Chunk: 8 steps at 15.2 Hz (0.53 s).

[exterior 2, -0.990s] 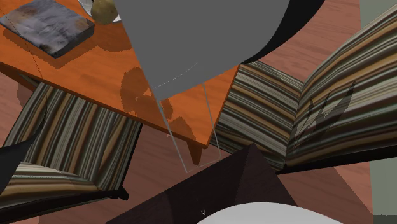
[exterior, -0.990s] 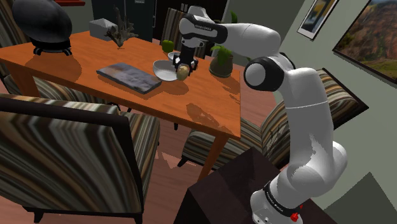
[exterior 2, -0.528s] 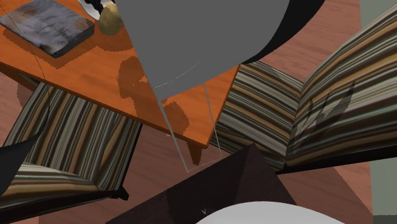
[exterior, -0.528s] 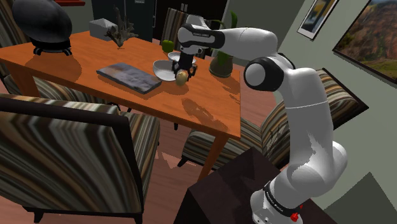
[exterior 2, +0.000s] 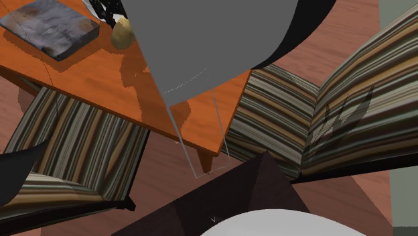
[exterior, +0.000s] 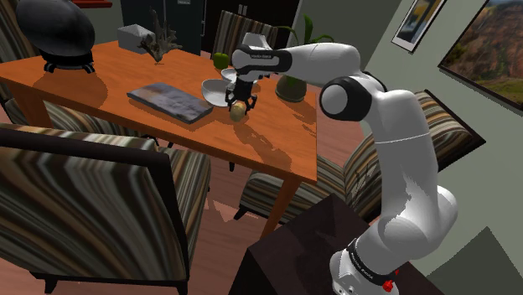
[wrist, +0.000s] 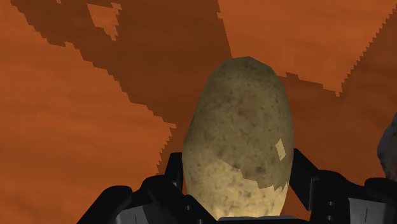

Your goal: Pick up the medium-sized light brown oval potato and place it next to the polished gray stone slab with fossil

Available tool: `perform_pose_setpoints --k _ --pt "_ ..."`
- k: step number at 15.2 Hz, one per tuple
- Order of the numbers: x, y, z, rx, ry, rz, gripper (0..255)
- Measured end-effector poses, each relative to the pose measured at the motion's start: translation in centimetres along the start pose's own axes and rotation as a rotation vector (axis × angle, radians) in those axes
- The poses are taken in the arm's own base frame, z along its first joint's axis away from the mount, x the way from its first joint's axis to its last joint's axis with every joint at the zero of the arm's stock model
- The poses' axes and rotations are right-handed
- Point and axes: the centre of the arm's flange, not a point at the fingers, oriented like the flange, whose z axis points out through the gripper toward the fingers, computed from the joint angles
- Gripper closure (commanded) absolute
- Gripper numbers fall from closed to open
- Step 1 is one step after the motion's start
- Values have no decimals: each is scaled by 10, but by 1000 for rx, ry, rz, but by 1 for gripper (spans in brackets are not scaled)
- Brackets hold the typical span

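A light brown oval potato sits clasped between my black fingers, just above the orange table. In the shoulder view my gripper is shut on the potato, low over the table beside a white bowl. The grey stone slab lies flat on the table to the shoulder view's left of the potato, a short gap away. In the second exterior view the potato hangs close to the slab, with the arm hiding the area behind it.
A potted plant and a small green object stand behind the bowl. A black round object, a grey box and a twiggy piece occupy the far end. Striped chairs surround the table.
The gripper has carried the potato down and out past the bowl's rim, closer to the tabletop. In the second exterior view the potato has moved lower and to the right.
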Motion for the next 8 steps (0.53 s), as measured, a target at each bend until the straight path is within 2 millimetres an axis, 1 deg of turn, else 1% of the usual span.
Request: perform_pose_setpoints --k 2,7,8 --pt "0 0 4 0 0 0 255" --pt "1 0 5 0 0 0 255" --pt "1 0 5 0 0 0 0"
